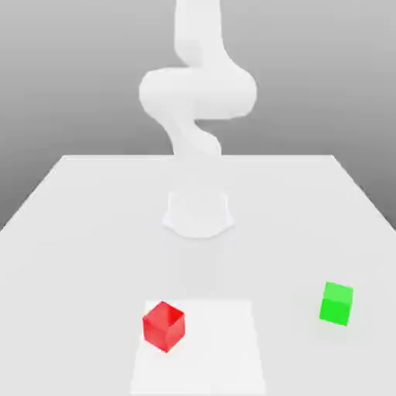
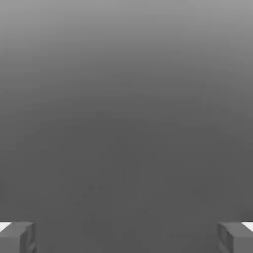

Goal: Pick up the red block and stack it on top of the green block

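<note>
A glossy red block (image 1: 163, 326), a small cube turned so one corner faces the exterior camera, sits on the white table (image 1: 69, 224) toward the near edge, a little to the exterior view's left of centre, resting at the corner of a brighter rectangular patch (image 1: 209, 348) on the tabletop. The green block (image 1: 336, 302), a cube of matching size with flat, evenly lit faces, stands well apart from it toward the exterior view's right and slightly farther back, square on the surface and touching nothing else. Behind both, the white arm (image 1: 197, 93) rises from a round, smooth base (image 1: 198, 213) set at mid-table, its rounded, matte segments folding in an S-shaped curve before leaving the top of the frame. In the hand view, the gripper (image 2: 126, 237) shows two blocky grey fingertips (image 2: 18, 237) with white upper edges, standing far apart at opposite sides with nothing between them: the pincer is wide open and empty, facing a plain, featureless grey gradient. The table's surface is smooth and unmarked apart from the brighter patch, meeting a grey backdrop at its far edge
</note>
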`<act>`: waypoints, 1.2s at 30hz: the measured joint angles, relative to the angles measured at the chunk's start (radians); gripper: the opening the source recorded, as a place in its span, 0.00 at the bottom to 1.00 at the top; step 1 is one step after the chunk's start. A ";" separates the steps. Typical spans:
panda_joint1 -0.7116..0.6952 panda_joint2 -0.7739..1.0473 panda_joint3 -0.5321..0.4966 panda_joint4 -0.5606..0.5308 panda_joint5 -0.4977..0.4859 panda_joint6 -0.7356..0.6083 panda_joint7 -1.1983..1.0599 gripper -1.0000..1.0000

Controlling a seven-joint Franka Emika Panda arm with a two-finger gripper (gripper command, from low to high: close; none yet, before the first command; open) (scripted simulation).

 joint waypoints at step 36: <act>-0.127 0.917 0.001 -0.370 -0.016 0.571 0.445 0.00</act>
